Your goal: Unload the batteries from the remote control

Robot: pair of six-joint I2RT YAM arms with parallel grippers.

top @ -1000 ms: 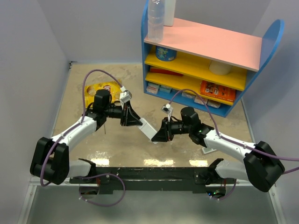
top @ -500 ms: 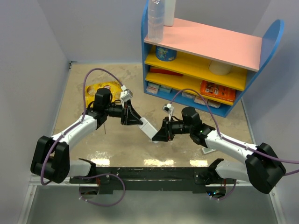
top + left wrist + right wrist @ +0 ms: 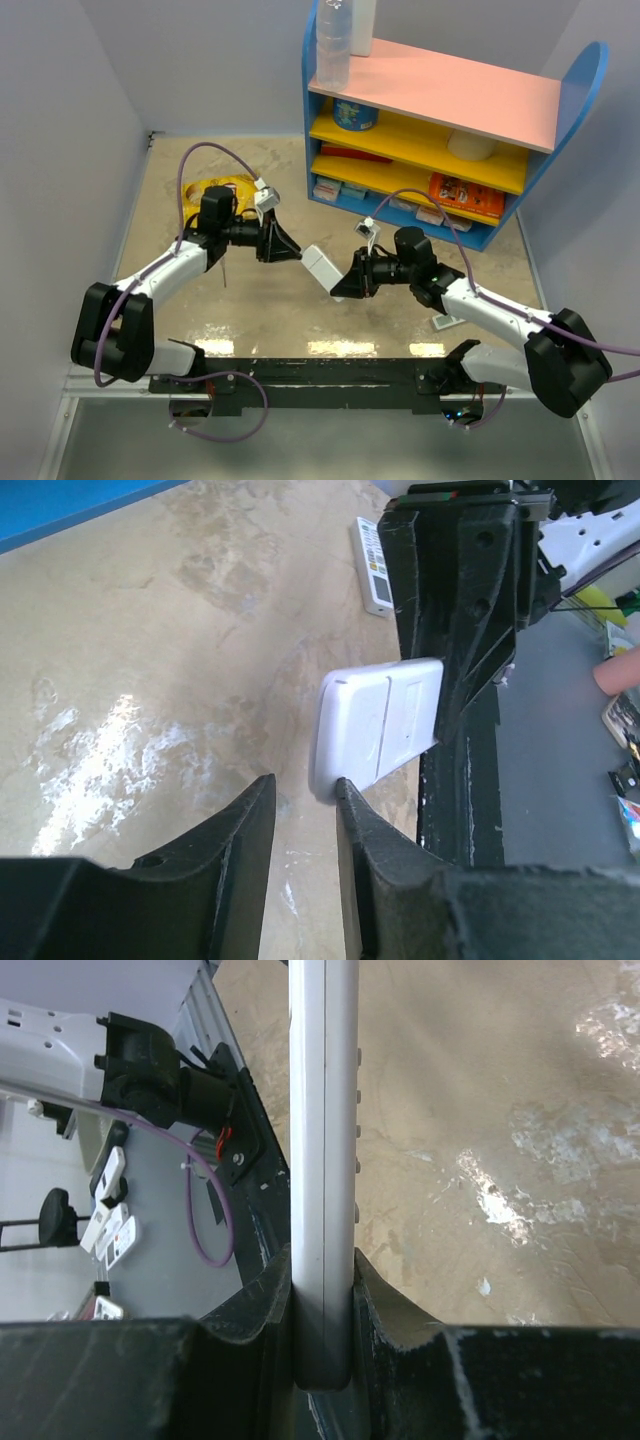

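Fingers (image 3: pixel 255 1320) of the right gripper (image 3: pixel 322 1260) are clamped on one end of the remote control (image 3: pixel 322 1140), which is held over the table (image 3: pixel 500 1080) and reaches straight out past their tips. Jaws of the left gripper (image 3: pixel 303 785) are parted with nothing between them, and the remote control's plain white back is seen just beyond one fingertip. Farther off, a second remote (image 3: pixel 373 565) is seen lying flat on the table.

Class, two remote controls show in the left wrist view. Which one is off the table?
The remote control clamped in the right gripper, plain back showing; the other remote lies buttons-up on the table.
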